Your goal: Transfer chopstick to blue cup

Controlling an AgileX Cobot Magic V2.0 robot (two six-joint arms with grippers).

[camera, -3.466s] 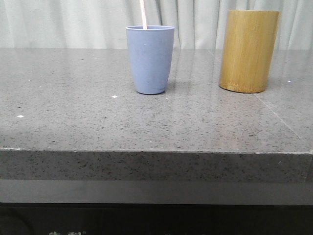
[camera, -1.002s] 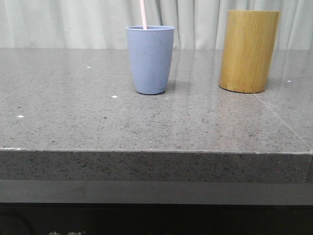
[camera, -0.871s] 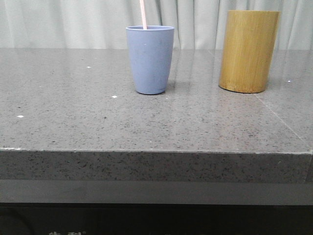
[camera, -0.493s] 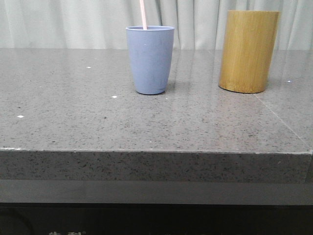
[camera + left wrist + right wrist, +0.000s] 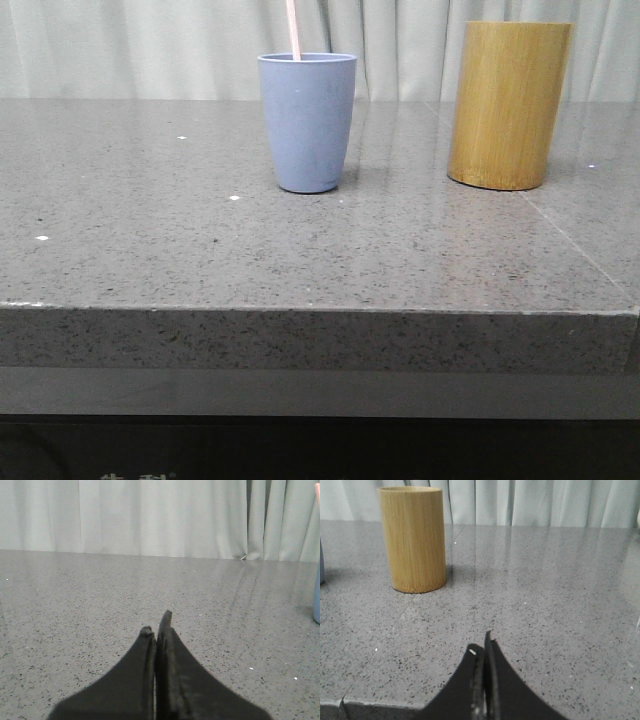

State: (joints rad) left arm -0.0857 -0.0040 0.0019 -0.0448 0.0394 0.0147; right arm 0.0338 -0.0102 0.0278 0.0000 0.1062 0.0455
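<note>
The blue cup (image 5: 307, 121) stands upright on the grey stone table (image 5: 200, 250), left of centre. A thin pink chopstick (image 5: 293, 28) stands in it and pokes above its rim. The cup's edge (image 5: 317, 597) and the chopstick's tip (image 5: 318, 495) show at the border of the left wrist view. My left gripper (image 5: 156, 625) is shut and empty, low over bare table well away from the cup. My right gripper (image 5: 481, 647) is shut and empty near the table's front edge, apart from the wooden cylinder. Neither gripper shows in the front view.
A tall yellow-brown wooden cylinder (image 5: 508, 104) stands upright to the right of the cup, also seen in the right wrist view (image 5: 413, 539). Pale curtains (image 5: 150, 45) hang behind the table. The table's front edge (image 5: 300, 310) runs across the front view.
</note>
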